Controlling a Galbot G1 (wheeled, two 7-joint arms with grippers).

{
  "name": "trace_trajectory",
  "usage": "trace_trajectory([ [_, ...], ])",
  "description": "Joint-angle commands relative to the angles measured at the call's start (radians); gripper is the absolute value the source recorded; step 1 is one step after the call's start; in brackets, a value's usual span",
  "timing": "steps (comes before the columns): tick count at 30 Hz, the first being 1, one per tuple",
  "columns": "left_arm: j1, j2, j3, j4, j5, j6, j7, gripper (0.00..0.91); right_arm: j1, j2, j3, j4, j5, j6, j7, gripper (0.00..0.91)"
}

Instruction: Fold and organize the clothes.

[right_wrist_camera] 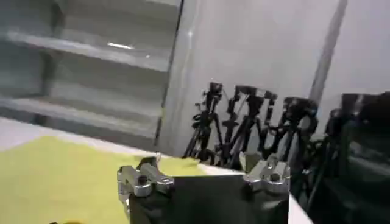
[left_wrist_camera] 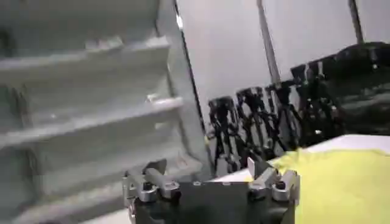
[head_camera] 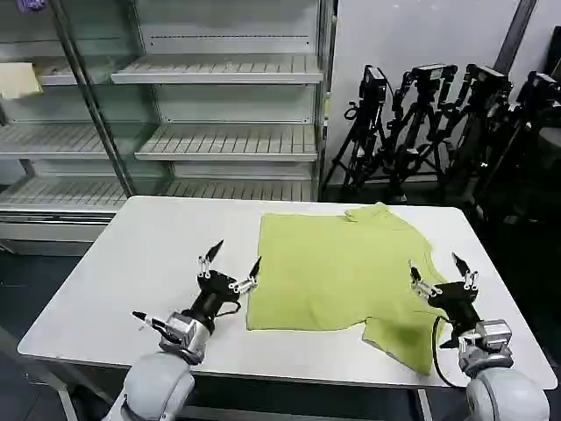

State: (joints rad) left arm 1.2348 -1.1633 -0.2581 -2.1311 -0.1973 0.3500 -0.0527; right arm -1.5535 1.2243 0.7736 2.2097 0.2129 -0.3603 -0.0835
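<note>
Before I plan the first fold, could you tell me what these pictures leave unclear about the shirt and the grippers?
- T-shirt: the white print cannot be seen in the head view; plain yellow-green faces up.
- Its near-right sleeve: partly covered by the right gripper in the head view.
- Left gripper: open beside the shirt's left edge; it does not touch the table.
- Both wrist views: the shirt is blurred and cut off by the frame edge and gripper body.

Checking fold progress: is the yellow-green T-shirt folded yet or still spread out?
Still spread out. The T-shirt lies flat on the white table with its left edge straight and one sleeve sticking out near the right gripper.
</note>
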Motion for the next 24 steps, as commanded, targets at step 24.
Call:
trace_trajectory([
  [24, 0.115, 0.003, 0.071, -0.003, -0.195, 0.233, -0.140, 0.907, -0.316, 0.021, 0.049, 0.075, 0.070, -0.067, 0.014, 0.907],
])
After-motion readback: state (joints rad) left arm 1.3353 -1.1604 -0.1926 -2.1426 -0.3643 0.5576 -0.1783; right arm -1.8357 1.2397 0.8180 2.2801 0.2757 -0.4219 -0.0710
